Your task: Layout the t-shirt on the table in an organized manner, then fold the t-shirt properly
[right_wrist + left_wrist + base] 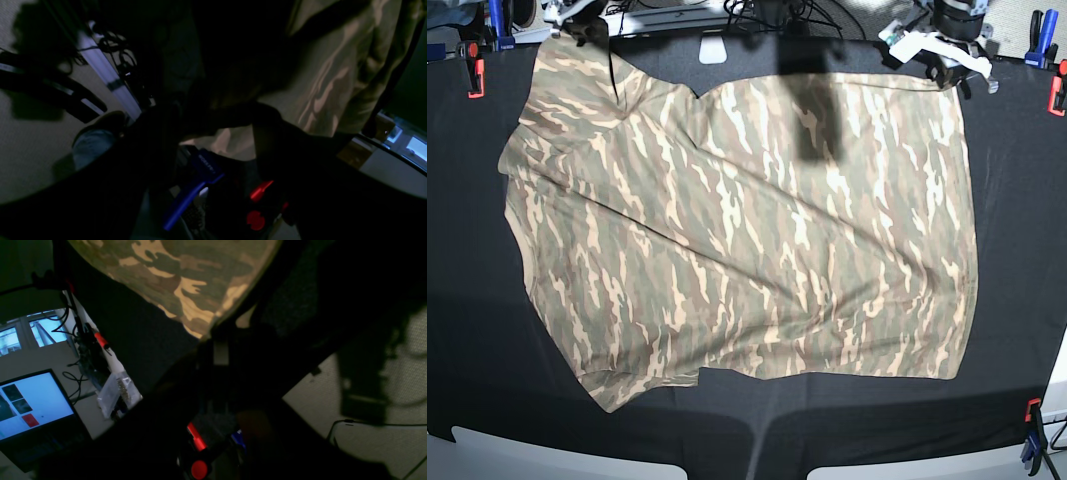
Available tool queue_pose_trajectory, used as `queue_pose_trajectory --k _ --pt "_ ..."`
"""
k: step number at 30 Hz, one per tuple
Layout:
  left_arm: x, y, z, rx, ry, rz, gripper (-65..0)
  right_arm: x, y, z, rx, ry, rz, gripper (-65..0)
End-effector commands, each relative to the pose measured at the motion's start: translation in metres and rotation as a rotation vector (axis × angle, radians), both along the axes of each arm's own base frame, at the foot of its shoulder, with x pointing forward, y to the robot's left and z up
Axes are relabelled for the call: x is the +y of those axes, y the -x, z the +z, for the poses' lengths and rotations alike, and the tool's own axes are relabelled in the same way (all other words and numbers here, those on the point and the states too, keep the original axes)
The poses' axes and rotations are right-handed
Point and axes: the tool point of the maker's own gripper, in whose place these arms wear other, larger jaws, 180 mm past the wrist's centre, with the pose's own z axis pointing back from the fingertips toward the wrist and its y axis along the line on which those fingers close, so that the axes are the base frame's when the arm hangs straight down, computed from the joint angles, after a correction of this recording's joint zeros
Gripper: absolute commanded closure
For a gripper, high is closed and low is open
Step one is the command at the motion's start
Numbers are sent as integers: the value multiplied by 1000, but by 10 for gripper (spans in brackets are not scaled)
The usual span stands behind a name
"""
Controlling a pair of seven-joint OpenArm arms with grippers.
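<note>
The camouflage t-shirt (737, 230) lies spread out on the black table (1017, 250), collar toward the left edge, with some creases. My left gripper (942, 65) is at the shirt's far right corner. In the left wrist view that corner of the t-shirt (186, 283) tapers into the dark fingertips of my left gripper (217, 340), which is shut on it. My right gripper (587, 35) sits at the far left corner. In the dim right wrist view the right gripper (227, 133) has its jaws wide apart, and the t-shirt (327, 86) shows between and beyond them.
Orange clamps (473, 75) and blue clamps (495, 25) hold the black cloth along the far edge, and another pair (1031, 440) sits at the near right corner. Cables and a lit monitor (33, 403) lie beyond the right edge. A blue clamp (196, 186) is close under the right gripper.
</note>
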Motion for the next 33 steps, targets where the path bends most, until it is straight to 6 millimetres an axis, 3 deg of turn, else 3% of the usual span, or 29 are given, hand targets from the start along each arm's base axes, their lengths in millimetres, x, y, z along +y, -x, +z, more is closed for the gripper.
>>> queue_pose_trajectory --k 1,6,9,13,17,22,29,33 --pt "0 -3 7 -28 -4 -12 0 -1 -1 5 -16 7 12 -335" --pt "0 -4 7 -28 -4 -13 0 1 -3 5 -30 8 30 -316" --pt "0 -4 7 -28 -4 -13 0 1 -8 10 -70 6 21 -204" --pt "0 -4 7 -28 -4 -13 0 2 -5 11 -77 13 16 0" --pt "0 -3 7 -28 -5 -12 0 18 9 12 -61 33 81 0" --pt "7 0 6 -14 -30 16 0 40 43 14 -4 52 141 0" --pt "23 3 13 -34 -142 17 0 12 61 37 -25 222 188 0" --pt "37 5 25 -93 -212 23 0 17 72 45 -32 218 229 0"
